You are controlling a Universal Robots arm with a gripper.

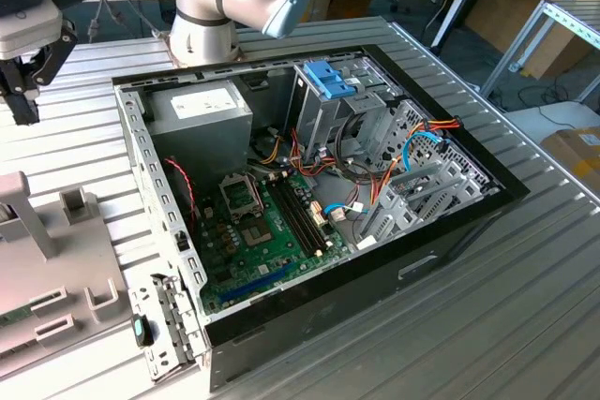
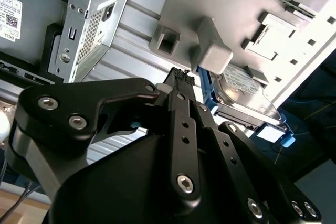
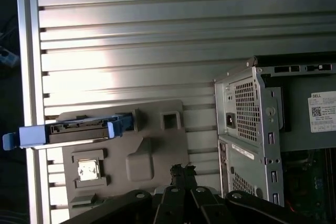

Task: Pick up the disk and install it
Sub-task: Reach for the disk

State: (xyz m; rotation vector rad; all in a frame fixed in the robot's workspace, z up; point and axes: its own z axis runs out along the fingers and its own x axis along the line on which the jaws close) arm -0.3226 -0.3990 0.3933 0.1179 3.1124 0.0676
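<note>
The disk (image 3: 79, 129) stands on its thin edge in a slot of the grey holder (image 3: 157, 150). The holder lies on the ribbed metal table (image 3: 157, 24), just beside the open computer case (image 1: 131, 138). So the disk is not in the case yet. The gripper (image 3: 181, 170) hangs above the holder, near the disk but not touching it. Its fingers look pressed together, with nothing between them. The disk looks hard and stiff, so it should not bend. It is likely a bit heavy for how small it is. Its flat metal sides look smooth and may be slippery. It could break if it fell. A good place to hold it is likely across its two flat sides, near the middle. The blue end tab (image 3: 10, 141) looks thin and weak.
</note>
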